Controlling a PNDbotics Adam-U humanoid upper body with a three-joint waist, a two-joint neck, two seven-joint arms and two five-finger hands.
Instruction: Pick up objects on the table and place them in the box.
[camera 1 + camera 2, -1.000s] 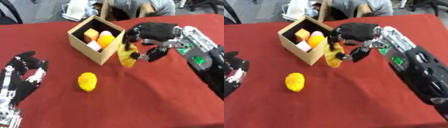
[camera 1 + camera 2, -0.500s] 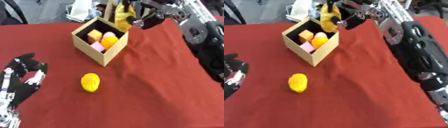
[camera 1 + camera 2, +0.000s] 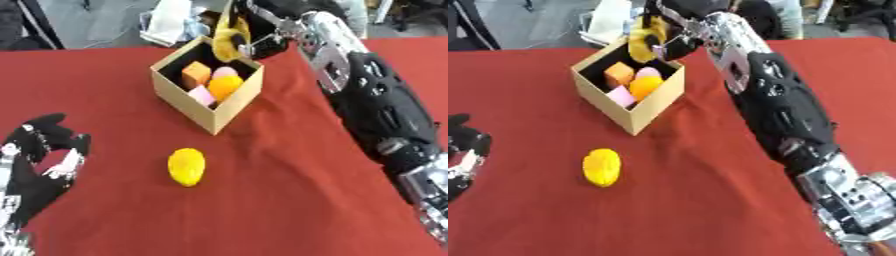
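An open cardboard box [image 3: 213, 111] stands on the red table, holding an orange cube [image 3: 196, 73], a pink piece [image 3: 203, 95] and an orange ball [image 3: 225, 86]. My right hand [image 3: 265, 28] reaches over the box's far corner, shut on a yellow object [image 3: 228, 41] that hangs above the box opening. A yellow lemon-shaped object [image 3: 186, 166] lies on the cloth in front of the box. Down at the lower left my left hand [image 3: 39, 162] rests open, fingers up.
The red tablecloth [image 3: 289, 200] covers the whole table. My right arm [image 3: 372, 105] stretches along the right side. Beyond the table's far edge is clutter, including a white item [image 3: 171, 22].
My right hand has lifted the yellow object from beside the box's right side up and over to the box's far corner. The camera view has shifted. The left hand has stayed put.
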